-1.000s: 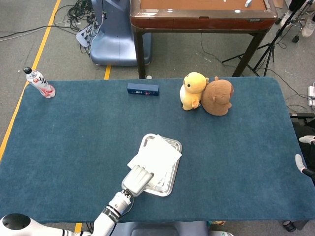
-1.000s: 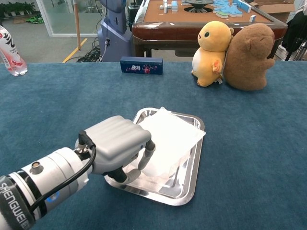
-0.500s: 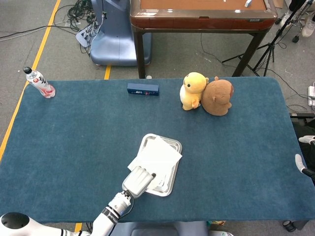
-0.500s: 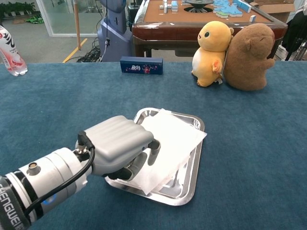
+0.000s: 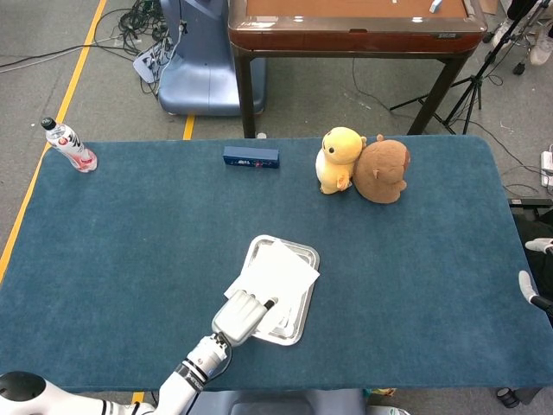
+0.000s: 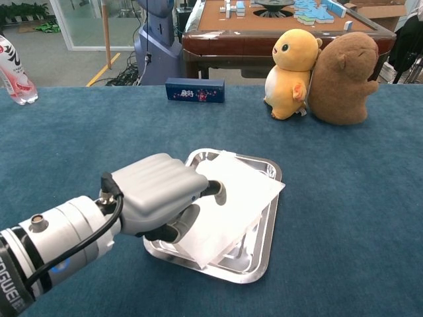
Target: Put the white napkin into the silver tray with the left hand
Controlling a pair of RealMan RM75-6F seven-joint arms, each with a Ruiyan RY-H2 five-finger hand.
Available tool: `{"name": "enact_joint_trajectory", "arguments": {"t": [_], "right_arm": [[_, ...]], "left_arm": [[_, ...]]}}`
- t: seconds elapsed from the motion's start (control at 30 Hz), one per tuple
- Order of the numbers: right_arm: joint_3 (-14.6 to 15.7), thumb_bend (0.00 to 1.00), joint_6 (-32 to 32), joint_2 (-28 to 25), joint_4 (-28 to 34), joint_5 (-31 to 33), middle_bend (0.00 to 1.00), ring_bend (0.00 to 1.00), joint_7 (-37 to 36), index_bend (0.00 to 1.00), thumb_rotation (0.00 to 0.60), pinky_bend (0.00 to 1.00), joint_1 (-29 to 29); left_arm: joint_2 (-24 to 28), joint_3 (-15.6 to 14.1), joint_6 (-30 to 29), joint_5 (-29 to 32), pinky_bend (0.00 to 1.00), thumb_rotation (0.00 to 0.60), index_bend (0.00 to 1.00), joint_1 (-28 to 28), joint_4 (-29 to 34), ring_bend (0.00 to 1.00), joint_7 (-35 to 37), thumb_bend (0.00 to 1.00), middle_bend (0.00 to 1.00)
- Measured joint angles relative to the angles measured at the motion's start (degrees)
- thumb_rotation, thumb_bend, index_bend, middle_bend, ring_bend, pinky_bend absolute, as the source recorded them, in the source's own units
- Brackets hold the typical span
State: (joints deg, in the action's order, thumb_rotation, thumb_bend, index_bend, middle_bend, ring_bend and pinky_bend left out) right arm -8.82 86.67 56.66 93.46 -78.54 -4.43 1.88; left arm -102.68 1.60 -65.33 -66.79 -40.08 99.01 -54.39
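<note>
The white napkin (image 5: 278, 274) (image 6: 231, 198) lies flat across the silver tray (image 5: 303, 257) (image 6: 262, 256), which sits near the table's front middle. The napkin's left corner hangs over the tray's left rim. My left hand (image 5: 241, 316) (image 6: 155, 193) hovers over the tray's near-left corner. Its fingers (image 6: 213, 189) stretch forward and rest on top of the napkin, apart from the thumb below. The napkin's near part is hidden under the hand. Only a pale sliver that may be my right hand (image 5: 525, 284) shows at the right edge of the head view.
A yellow plush (image 5: 338, 159) (image 6: 291, 63) and a brown plush (image 5: 382, 170) (image 6: 342, 74) stand at the back right. A dark blue box (image 5: 251, 157) (image 6: 195, 90) lies at the back middle. A plastic bottle (image 5: 70, 144) (image 6: 13, 70) stands at the far left corner.
The left hand's fingers have uncurled from a downward pinch to lie stretched over the napkin. The napkin has sagged lower into the tray, and the hand shifted slightly back and left.
</note>
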Motion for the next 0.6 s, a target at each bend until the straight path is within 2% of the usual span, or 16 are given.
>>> {"name": "enact_joint_trajectory", "arguments": {"t": [0.13,0.4,0.6], "right_arm": [[0.00,0.39,-0.08,0.07,-0.08,0.02,0.31,0.16,0.03,0.33,0.600,0.30,0.04],[0.04,0.39,-0.44,0.30,-0.22,0.15,0.31,0.16,0.35,0.33,0.600,0.30,0.23],[0.00,0.39,-0.58,0.32,-0.29,0.29,0.31,0.16,0.27,0.33,0.600,0.30,0.28]], "left_arm": [[2.63,0.12,2.18,0.54,0.67,0.600,0.21,-0.97,0.99,0.52,-0.06,0.72,0.78],[7.92,0.37,8.39,0.56,0.67,0.600,0.11,-4.14,0.76,0.52,3.01,0.72,0.78],[9.11,1.20,9.50,1.34,0.67,0.600,0.10,-5.51,-0.85,0.52,4.42,0.72,0.79]]}}
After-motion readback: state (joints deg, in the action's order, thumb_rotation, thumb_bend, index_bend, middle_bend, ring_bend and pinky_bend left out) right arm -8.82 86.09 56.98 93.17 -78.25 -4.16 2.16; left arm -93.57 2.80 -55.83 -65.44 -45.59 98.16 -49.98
